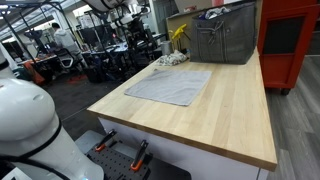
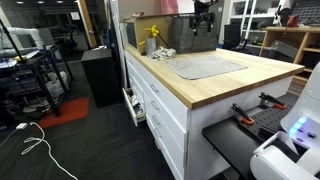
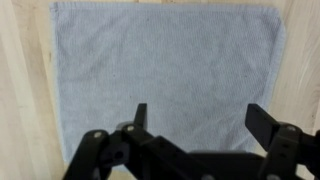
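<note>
grey cloth (image 1: 170, 87) lies spread flat on the pale wooden worktop (image 1: 225, 115) in both exterior views, near a fabric bag (image 1: 225, 35). in the wrist view the fingers (image 3: 140, 118) hover spread wide above the cloth's near edge, holding nothing.

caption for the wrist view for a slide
Open end effector over a grey cloth spread flat on a wooden table.
</note>
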